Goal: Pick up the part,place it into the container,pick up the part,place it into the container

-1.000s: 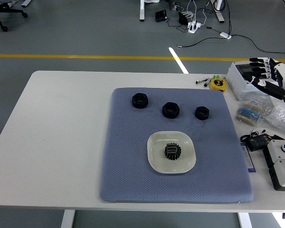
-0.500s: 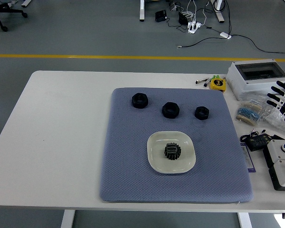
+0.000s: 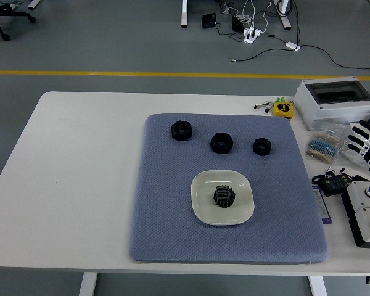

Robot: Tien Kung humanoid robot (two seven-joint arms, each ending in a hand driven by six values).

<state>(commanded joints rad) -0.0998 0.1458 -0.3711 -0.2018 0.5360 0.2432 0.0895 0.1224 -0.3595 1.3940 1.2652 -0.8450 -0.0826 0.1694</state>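
Black and toothed, a small metal gear (image 3: 224,196) sits in the middle of a shallow white square dish (image 3: 203,185) on a blue-grey quilted mat (image 3: 166,203) covering the white table (image 3: 80,179). Three black hexagonal nuts (image 3: 221,142) lie in a row on the mat beyond the dish. At the right edge, the right hand (image 3: 365,140) hovers with spread fingers, holding nothing, above clutter beside a grey lidded box (image 3: 333,102).

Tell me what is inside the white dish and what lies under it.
A single black gear sits in the white dish, near its middle. The dish rests on the blue mat; the patch of mat directly beneath it is hidden.
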